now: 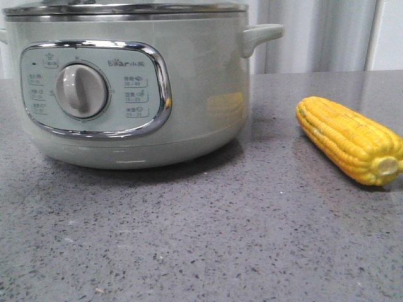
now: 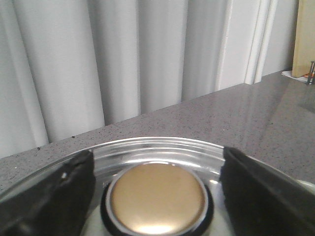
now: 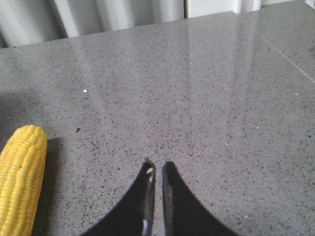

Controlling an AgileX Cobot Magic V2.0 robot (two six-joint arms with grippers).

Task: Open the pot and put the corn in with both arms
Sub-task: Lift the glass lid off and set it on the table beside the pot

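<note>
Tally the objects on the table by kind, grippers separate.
Electric cooker pot, lid on with a gold lid knob: 1
Corn cob: 1
Grippers: 2, the left gripper open around the knob, the right gripper with fingers nearly together, above bare table beside the corn
Total: 2 objects, 2 grippers

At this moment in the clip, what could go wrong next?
1. The left gripper is open, its fingers on either side of the gold lid knob without visibly touching; closing off-centre could let the lid slip.
2. The right gripper is shut over bare counter, beside the corn; it must open first.
3. The corn lies on its side and could roll if nudged.
</note>
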